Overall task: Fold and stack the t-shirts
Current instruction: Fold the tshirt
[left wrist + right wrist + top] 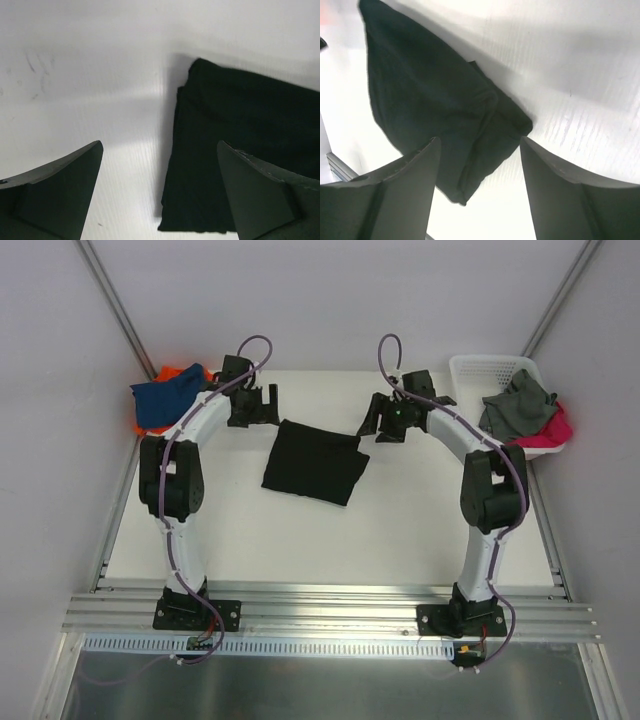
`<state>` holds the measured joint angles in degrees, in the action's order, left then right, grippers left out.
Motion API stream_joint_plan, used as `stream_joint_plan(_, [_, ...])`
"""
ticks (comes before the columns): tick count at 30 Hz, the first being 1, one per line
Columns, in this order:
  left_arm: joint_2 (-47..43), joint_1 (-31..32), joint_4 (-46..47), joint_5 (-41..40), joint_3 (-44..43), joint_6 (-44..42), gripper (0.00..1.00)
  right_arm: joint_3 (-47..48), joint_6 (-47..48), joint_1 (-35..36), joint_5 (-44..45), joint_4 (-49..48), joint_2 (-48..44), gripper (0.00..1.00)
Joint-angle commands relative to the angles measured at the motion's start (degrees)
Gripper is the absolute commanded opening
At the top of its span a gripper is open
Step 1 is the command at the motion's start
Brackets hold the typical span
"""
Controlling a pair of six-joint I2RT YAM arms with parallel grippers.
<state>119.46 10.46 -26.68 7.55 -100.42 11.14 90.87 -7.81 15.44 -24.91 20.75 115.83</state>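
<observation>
A folded black t-shirt (314, 462) lies flat in the middle of the white table. It also shows in the left wrist view (240, 160) and in the right wrist view (430, 105). My left gripper (262, 406) hovers open and empty just above the shirt's far left corner. My right gripper (378, 420) hovers open and empty just beyond its far right corner. A blue t-shirt (168, 396) lies bunched on an orange t-shirt (172, 372) at the far left corner.
A white slotted basket (488, 368) at the far right holds a grey garment (518, 406) and a pink one (548, 432). White walls close in the table on three sides. Aluminium rails (330, 612) run along the near edge.
</observation>
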Motion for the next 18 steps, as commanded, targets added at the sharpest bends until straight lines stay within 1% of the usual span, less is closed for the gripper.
stream_joint_plan(1, [-8.01, 0.35, -0.22, 3.60, 4.08, -3.57, 0.99, 0.45, 1.13, 0.64, 1.61, 1.83, -9.12, 0.69])
stream_joint_plan(4, [-9.68, 0.35, -1.27, 6.68, 7.69, -4.37, 0.99, 0.71, 1.83, 2.48, 2.58, 3.93, -10.62, 0.68])
stream_joint_plan(5, [-9.94, 0.18, -1.97, 7.38, 9.00, -4.37, 0.99, 1.67, 2.01, 4.23, 2.15, 4.21, -10.63, 0.67])
stream_joint_plan(6, [-10.56, -0.52, -2.24, 9.22, 9.62, -3.67, 0.99, 1.94, 1.84, 5.20, 0.40, 4.21, -10.10, 0.67])
stream_joint_plan(9, [-10.74, -1.93, -2.85, 12.91, 11.30, -0.77, 0.99, 2.12, -0.44, 8.89, -0.76, 2.37, -8.70, 0.67])
stream_joint_plan(13, [-8.02, -3.77, -4.78, 14.59, 8.94, 1.08, 0.99, -0.34, -3.69, 13.29, -2.16, -2.02, -4.49, 0.67])
stream_joint_plan(16, [-6.08, -3.87, -5.14, 13.72, 6.82, 0.82, 0.99, -0.96, -5.98, 14.70, -2.60, -1.16, -2.02, 0.66])
stream_joint_plan(18, [-4.42, -4.30, -5.58, 15.55, 5.15, -0.24, 0.99, -0.96, -6.69, 14.79, -3.39, 0.16, 0.09, 0.66])
